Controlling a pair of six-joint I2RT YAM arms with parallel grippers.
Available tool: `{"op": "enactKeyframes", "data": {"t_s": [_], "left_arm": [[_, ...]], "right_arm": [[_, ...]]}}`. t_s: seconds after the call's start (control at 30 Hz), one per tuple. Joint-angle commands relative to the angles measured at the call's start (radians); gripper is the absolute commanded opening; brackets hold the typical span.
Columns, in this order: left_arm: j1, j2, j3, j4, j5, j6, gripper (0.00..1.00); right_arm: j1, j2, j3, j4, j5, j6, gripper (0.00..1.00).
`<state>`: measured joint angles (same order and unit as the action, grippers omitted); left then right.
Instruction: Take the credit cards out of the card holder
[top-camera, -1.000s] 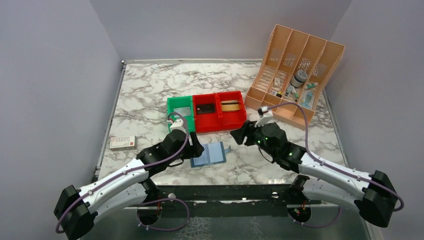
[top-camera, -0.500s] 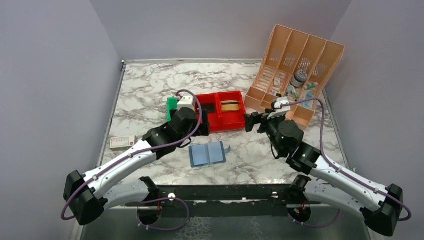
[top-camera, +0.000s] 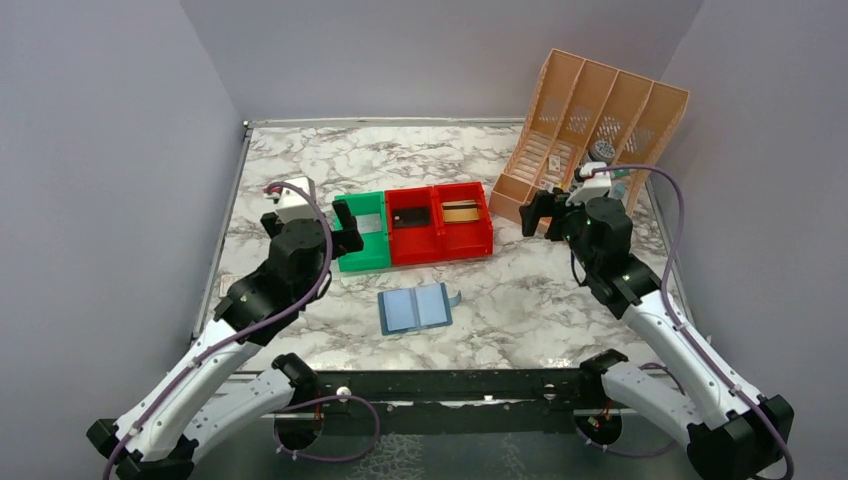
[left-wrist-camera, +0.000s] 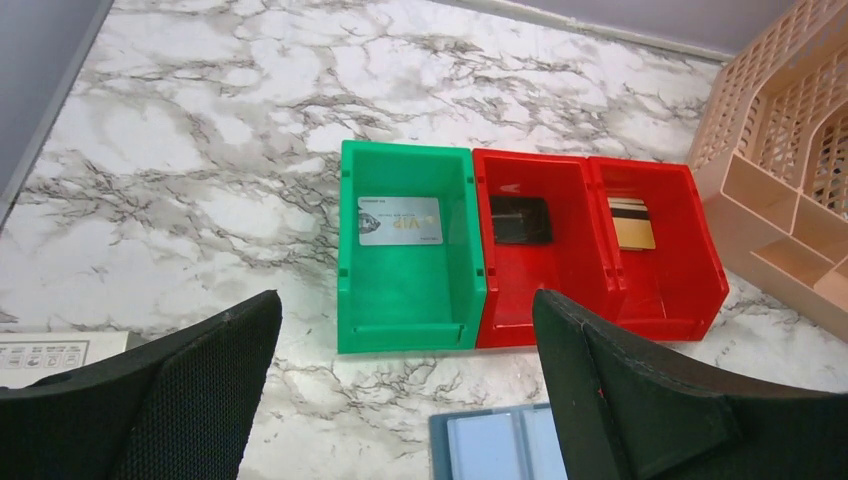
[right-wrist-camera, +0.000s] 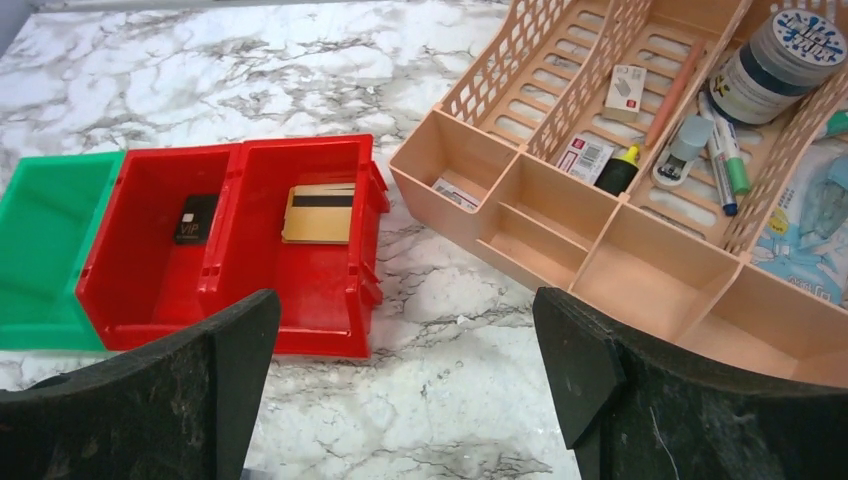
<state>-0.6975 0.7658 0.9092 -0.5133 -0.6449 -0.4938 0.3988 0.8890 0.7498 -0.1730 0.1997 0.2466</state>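
Left gripper (top-camera: 346, 226) and right gripper (top-camera: 541, 211) hang wide apart, empty (job likely finished): credit cards (left-wrist-camera: 398, 220) lie sorted in bins (left-wrist-camera: 346, 262), card holder (top-camera: 416, 309) open on table (top-camera: 300, 170).

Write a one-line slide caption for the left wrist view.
Open left gripper frames a green bin holding a pale grey card, beside two red bins.
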Motion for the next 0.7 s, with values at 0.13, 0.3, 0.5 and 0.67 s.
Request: {"op": "enactKeyframes", "data": {"t_s": [0.13,0.3,0.5,0.67], "left_arm": [[0.003,-0.026,0.063,-0.095,0.006,0.040,0.99],[0.003,-0.027,0.025,-0.102,0.045,0.022,0.99],[0.003,0.001,0.031,-0.118,0.048,0.027,0.99],[0.003,-0.001,0.025,-0.123,0.050,0.022,0.99]], "right_arm": [[-0.002,-0.160,0.071,-0.103,0.002,0.033,1.00],[-0.002,-0.273,0.046,-0.060,-0.089,0.015,1.00],[-0.002,-0.284,0.072,-0.033,-0.210,-0.033,1.00],[-0.002,-0.269,0.062,-0.040,-0.140,-0.002,1.00]]}}
